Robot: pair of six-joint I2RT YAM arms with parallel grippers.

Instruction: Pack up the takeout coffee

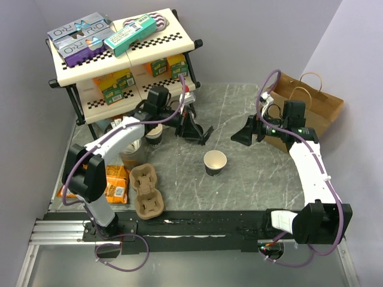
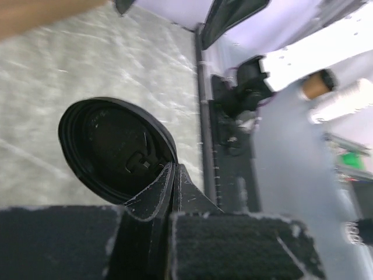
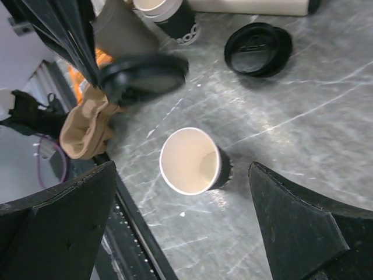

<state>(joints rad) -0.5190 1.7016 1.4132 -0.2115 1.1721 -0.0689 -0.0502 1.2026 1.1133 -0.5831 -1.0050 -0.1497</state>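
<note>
The left gripper point(image 2: 173, 178) is pinched closed on the rim of a round black plastic lid point(image 2: 111, 149). Its two dark fingers meet on the lid's edge, and the disc juts out from them with its broad face toward the wrist camera. In the right wrist view this lid hangs steeply tilted above the grey marbled table point(image 1: 251, 179), blurred.

The right gripper point(image 1: 240, 136) holds nothing. Its black fingers point(image 3: 64, 216) are spread wide, and in its wrist view a small cream-tan paper cup point(image 1: 215, 161) with a dark band at its base shows between them, down on the table. The cup stands upright near the middle of the table, long axis vertical and mouth facing up, apart from both grippers. In the overhead view the held lid is up and to the left of it, toward the shelf.

A second black lid point(image 3: 258, 49) lies flat on the table close to a cream two-tier shelf rack point(image 1: 185, 45). On the rack's top lie grey and purple boxes point(image 1: 81, 33) with large white letters; "R" and "O" can be read, the rest cannot. Beside them is a teal box point(image 1: 134, 33) whose white label is too small to read.

A brown pulp cup carrier point(image 1: 146, 191) lies near the left arm's base, just beside an orange packet point(image 1: 116, 182) with unreadable print. A brown paper bag with handles point(image 1: 314, 101) stands at the far right, behind the right arm.
</note>
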